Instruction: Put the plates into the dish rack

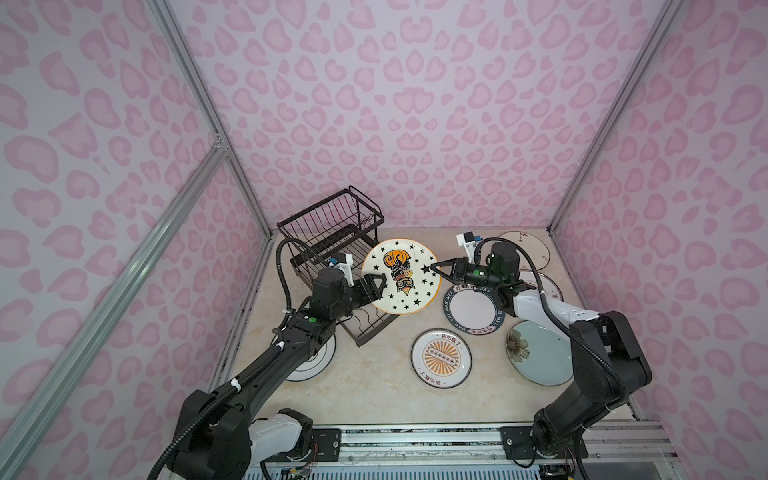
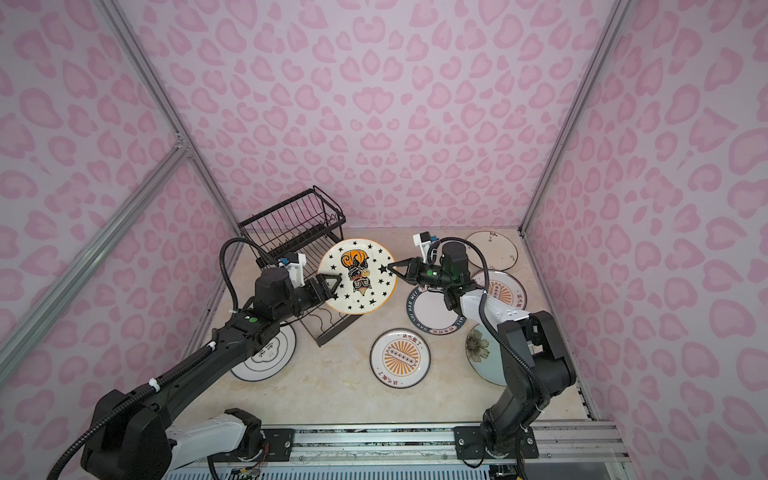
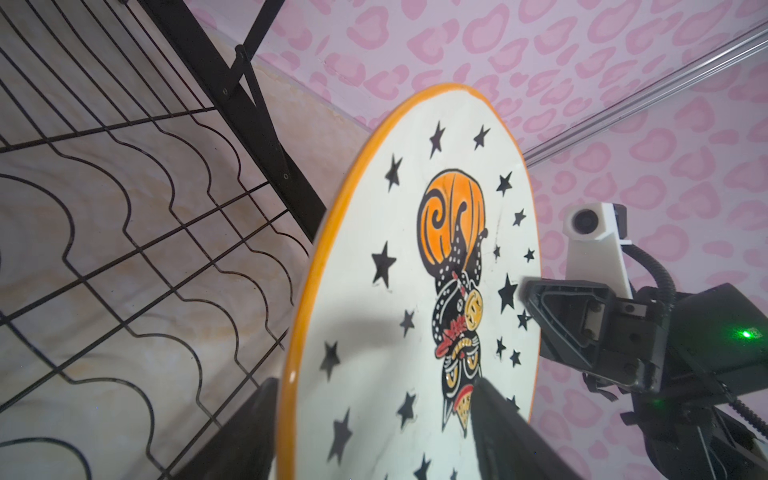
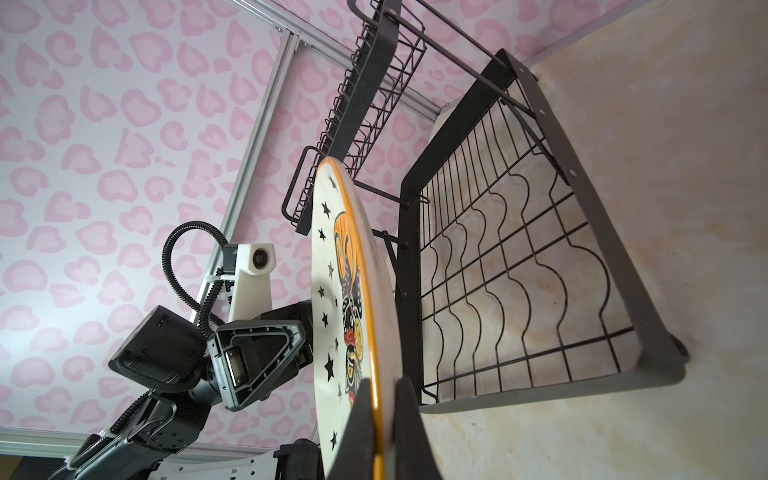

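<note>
Right end effector [image 1: 433, 266] level on plate [image 1: 400, 277]

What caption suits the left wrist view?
Right gripper clamps the star plate at its rim away from the dish rack; open left gripper straddles the rim near the rack.

The round white ceramic plate with black stars and an orange rim [image 1: 409, 299] is glazed, smooth and glossy. The black wire dish rack [image 4: 410, 291] is matt painted metal. The beige marble-look desk [image 1: 365, 390] is smooth, faintly shiny. The silver frame bars [image 1: 145, 251] look like brushed aluminium.
</note>
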